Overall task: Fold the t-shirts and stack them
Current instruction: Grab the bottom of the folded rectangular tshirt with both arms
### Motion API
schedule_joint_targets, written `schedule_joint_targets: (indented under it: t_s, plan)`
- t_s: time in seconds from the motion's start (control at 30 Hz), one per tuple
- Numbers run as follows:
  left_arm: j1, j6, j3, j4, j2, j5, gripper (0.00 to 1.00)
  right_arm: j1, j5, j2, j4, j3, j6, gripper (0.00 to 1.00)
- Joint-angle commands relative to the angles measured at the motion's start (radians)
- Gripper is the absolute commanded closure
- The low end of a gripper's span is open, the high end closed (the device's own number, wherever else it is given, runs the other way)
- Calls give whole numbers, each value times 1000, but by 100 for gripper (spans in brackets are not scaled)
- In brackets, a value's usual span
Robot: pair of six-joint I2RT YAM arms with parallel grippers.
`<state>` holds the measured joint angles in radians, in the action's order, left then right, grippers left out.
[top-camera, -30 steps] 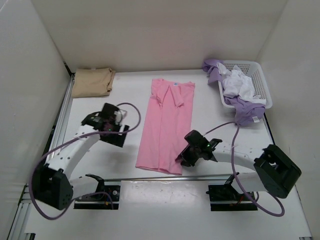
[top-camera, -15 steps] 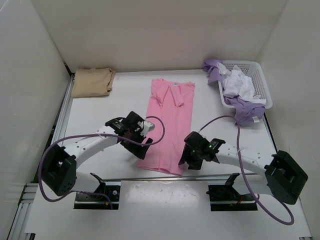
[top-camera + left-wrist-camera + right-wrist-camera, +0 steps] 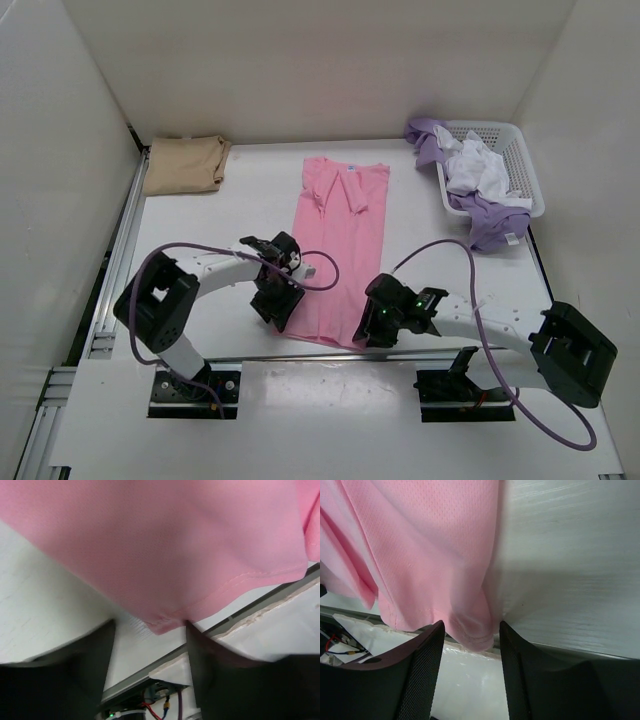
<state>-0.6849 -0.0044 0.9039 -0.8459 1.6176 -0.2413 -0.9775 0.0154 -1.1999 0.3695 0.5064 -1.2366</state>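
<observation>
Moved: left gripper (image 3: 275, 305) and right gripper (image 3: 375, 325) have come down to the pink shirt (image 3: 335, 250) at its near hem.
Fingers: both pairs apart, each with one hem corner between them, not clamped.
Shirts: four. The pink shirt lies flat. One tan shirt (image 3: 185, 165) lies folded well beyond the left fingers.
Basket (image 3: 520, 165): one, beyond the right fingers, holding one white shirt (image 3: 475, 165) and one lavender shirt (image 3: 490, 220).

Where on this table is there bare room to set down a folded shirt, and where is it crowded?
Bare table lies between the tan shirt and the pink shirt, and between pink shirt and the basket. Crowded: the pink hem, at the left gripper and right gripper.
</observation>
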Motion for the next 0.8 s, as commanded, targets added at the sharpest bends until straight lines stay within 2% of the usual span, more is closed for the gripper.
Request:
schedule_joint_targets:
  t_s: [0.0,0.07,0.1,0.13,0.2,0.27,0.43,0.57,0.6,0.73,0.77]
  plan:
    - [-16,4,0,13,42,-70,43,-6,17,-6,-10,-31,14,55]
    - [-16,4,24,13,77,-113,65,-6,26,-6,-11,-31,23,65]
    - [-16,4,38,13,90,-130,77,-6,26,5,-11,-31,34,78]
    - [-16,4,52,-1,103,-130,90,-6,26,5,-11,-16,34,83]
    - [-27,4,99,-22,135,-130,90,-6,-23,31,41,35,69,95]
    - [-27,4,157,-59,146,-130,90,22,-58,43,95,88,121,100]
    - [-5,4,288,-143,157,-26,90,152,-92,62,227,257,258,100]
    - [74,4,513,-269,221,-4,90,305,-43,11,246,346,399,100]
    - [91,4,558,-292,240,-4,90,365,-32,-34,246,371,460,100]
    - [156,4,803,-367,366,83,90,479,-19,-197,246,587,592,100]
    - [169,4,911,-367,390,102,90,515,-19,-267,246,628,607,100]
